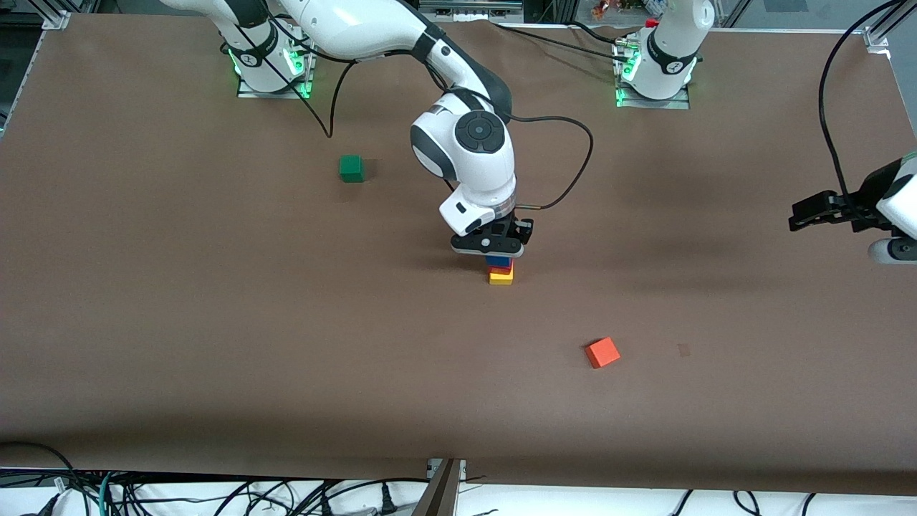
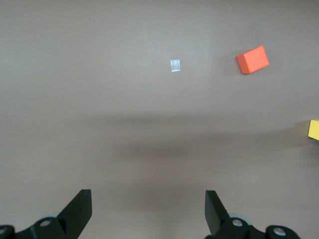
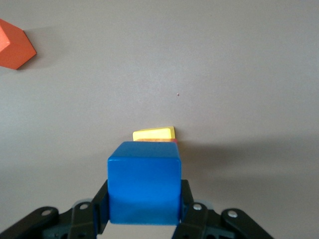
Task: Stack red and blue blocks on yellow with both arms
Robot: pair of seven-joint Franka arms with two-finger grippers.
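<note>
The yellow cube stands near the middle of the table with the deep red cube on it. My right gripper is shut on the blue cube and holds it right on top of the red one; I cannot tell whether they touch. In the right wrist view the blue cube sits between the fingers, with the yellow cube showing under it and only a sliver of red. My left gripper waits open and empty above the left arm's end of the table.
A green cube lies farther from the front camera, toward the right arm's end. An orange-red cube lies nearer the front camera than the stack; it also shows in the left wrist view and the right wrist view.
</note>
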